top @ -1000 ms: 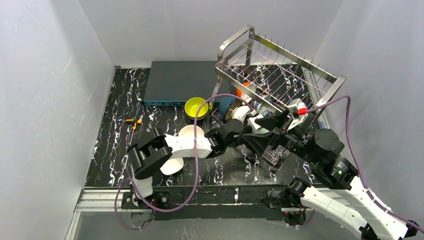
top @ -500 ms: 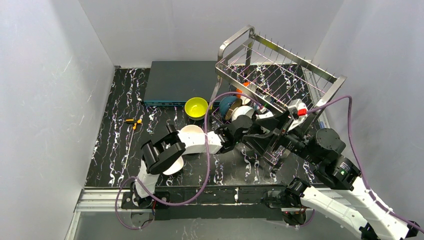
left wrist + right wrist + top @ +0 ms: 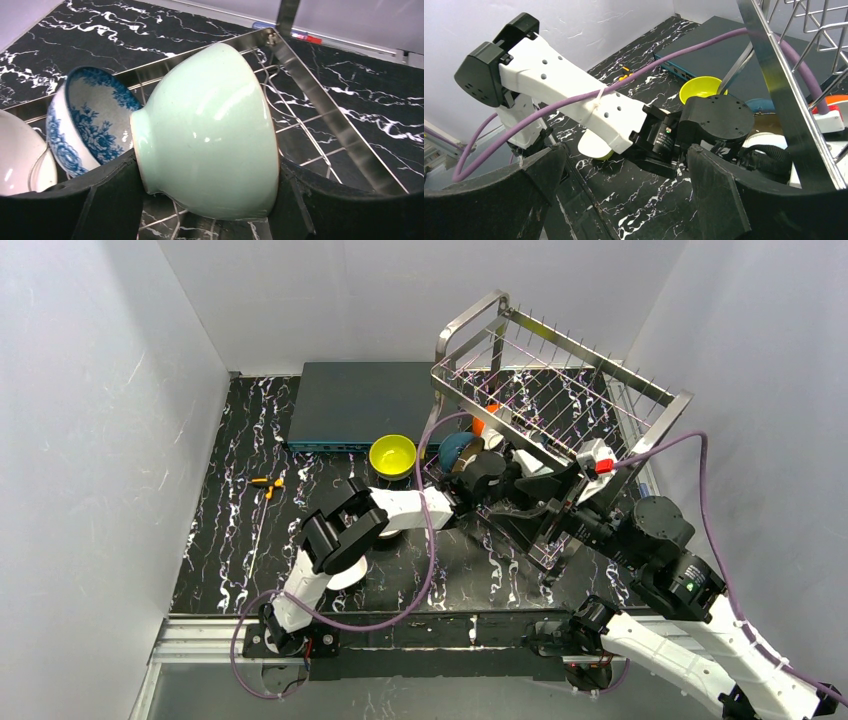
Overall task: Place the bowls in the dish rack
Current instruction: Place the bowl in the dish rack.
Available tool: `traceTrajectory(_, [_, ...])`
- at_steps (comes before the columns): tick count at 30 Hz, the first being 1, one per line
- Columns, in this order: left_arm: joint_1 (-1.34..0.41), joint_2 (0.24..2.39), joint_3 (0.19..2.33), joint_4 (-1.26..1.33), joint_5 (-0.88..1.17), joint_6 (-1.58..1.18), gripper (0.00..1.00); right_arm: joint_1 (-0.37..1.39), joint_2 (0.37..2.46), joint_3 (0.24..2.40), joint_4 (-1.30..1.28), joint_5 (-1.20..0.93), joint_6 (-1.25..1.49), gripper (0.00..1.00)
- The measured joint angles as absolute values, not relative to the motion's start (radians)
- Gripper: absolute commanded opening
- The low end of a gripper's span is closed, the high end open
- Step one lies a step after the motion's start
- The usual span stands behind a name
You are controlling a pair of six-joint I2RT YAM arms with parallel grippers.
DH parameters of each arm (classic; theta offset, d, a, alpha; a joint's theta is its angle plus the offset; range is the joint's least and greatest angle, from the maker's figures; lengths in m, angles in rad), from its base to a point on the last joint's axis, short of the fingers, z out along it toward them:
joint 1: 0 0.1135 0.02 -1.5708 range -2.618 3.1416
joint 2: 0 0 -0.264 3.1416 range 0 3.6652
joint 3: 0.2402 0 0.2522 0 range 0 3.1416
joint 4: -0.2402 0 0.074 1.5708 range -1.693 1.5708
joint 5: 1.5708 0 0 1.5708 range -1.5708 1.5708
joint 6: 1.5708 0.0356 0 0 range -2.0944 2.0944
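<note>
1. The pale green round ceramic bowl (image 3: 210,135) lies on its side between the left arm's black fingers (image 3: 107,200). They clasp it from both sides, with its foot pointing left.
2. We see it inside the lower tier of the large two-tier stainless-steel wire dish rack (image 3: 325,102), low over the wire floor. We cannot tell whether it touches the wires.
3. The rack stands on the right half of the black white-veined marble counter (image 3: 240,530) and reaches toward the far right corner.
4. Just beside the held bowl, on its foot side, a blue-and-white flower-patterned bowl (image 3: 85,120) stands on edge in the same tier. A plain white bowl (image 3: 20,155) sits next to that one.
5. From above we also make out an orange bowl (image 3: 484,424) and a dark blue bowl (image 3: 455,447) at the rack's left end.
6. Outside the rack, a yellow-green bowl (image 3: 393,454) sits upright on the counter, just in front of the flat dark grey-blue box (image 3: 360,398) that lies along the far edge.
7. Another white bowl (image 3: 345,572) rests toward the near edge, partly under the left arm.
8. The right arm's black fingers (image 3: 499,200) are spread wide with nothing between them, at the rack's near side.
9. A small orange tool (image 3: 266,483) lies near the left edge, well apart from the bowls.
</note>
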State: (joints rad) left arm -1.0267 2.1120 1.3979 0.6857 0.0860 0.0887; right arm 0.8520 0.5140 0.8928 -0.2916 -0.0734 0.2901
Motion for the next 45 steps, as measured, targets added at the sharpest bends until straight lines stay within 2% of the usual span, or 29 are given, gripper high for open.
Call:
traceTrajectory(22, [-1.011,2.253,1.607,0.704,0.08,0.164,0.0,0.852,0.501,0.896,-0.301,-0.062,0.284,0.99])
traceTrajectory(45, [-1.028,2.323,1.653,0.701,0.069,0.174,0.0,0.852,0.495,0.902,-0.323,-0.052,0.284,0.99])
